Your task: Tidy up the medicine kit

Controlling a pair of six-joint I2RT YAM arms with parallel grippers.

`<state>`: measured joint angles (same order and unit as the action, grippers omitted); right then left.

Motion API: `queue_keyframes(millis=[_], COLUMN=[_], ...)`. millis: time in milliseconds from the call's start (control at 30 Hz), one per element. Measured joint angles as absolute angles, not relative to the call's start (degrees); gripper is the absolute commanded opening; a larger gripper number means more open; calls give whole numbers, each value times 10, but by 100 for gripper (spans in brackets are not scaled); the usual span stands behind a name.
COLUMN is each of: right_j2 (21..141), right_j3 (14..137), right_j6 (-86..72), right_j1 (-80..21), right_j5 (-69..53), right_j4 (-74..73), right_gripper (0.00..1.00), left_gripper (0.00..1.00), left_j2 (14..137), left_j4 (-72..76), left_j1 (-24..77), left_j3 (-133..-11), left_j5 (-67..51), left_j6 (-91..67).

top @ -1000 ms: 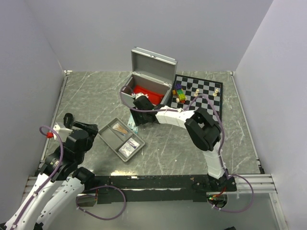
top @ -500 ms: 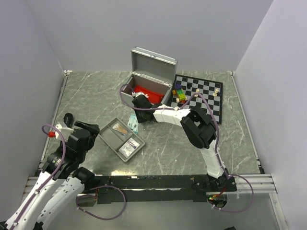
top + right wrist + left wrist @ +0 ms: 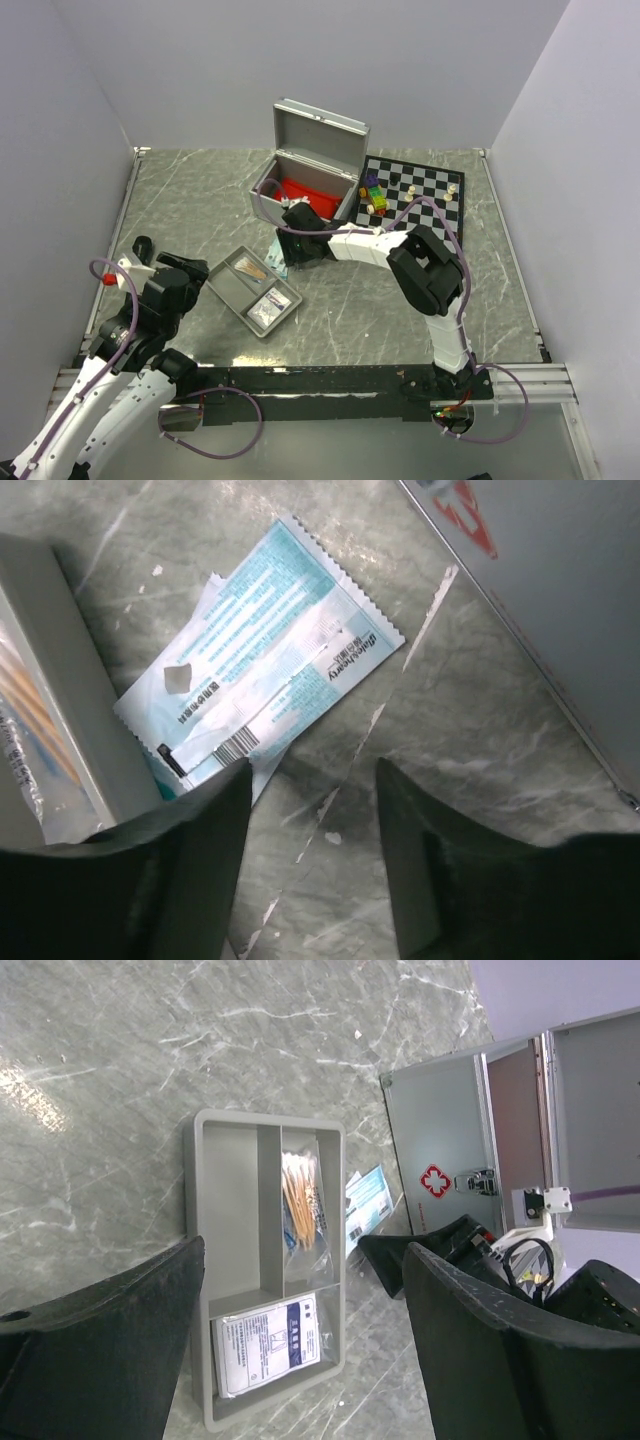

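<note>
The silver medicine case (image 3: 300,185) stands open with red contents; its red-cross front shows in the left wrist view (image 3: 450,1165). The grey divided tray (image 3: 232,280) holds a bag of cotton swabs (image 3: 300,1200) and a white printed packet (image 3: 270,1345). Blue-white packets (image 3: 265,675) lie on the table between tray and case, also seen from above (image 3: 277,252). My right gripper (image 3: 312,780) is open and empty, low over the table just beside these packets. My left gripper (image 3: 300,1255) is open and empty, raised just left of the tray.
A chessboard (image 3: 420,195) with a few pieces and small coloured blocks (image 3: 376,197) lies right of the case. The tray's wall (image 3: 70,710) is close on the right gripper's left, the case front (image 3: 560,590) close on its right. Walls enclose the table.
My right gripper has barely moved, still low by the blue-white packets. The left arm has barely moved.
</note>
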<state>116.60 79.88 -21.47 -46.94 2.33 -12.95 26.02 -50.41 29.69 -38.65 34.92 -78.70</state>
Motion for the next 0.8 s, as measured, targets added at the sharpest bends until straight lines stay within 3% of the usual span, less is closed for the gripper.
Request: queue_keyframes(millis=[167,400,667,800], right_j2=[1166,1191,1240,1246], right_j3=[804,860,911,919], right_j6=[-215,-196,-166,-159], right_j1=[-476,-501,-512,-512], right_j5=[27,64,81,92], right_j4=[-142,-159,-180,-190], right_gripper=[71,68,49,26], left_gripper=[84,84,84,84], left_j2=[260,260,261,262], left_j4=[-504,-504,-503,-501], left_j1=[297,297,297,297], left_j3=[-387,-387,-387,-386], left_j5=[345,344,343,343], left_j6=[-787,-787,-786,-786])
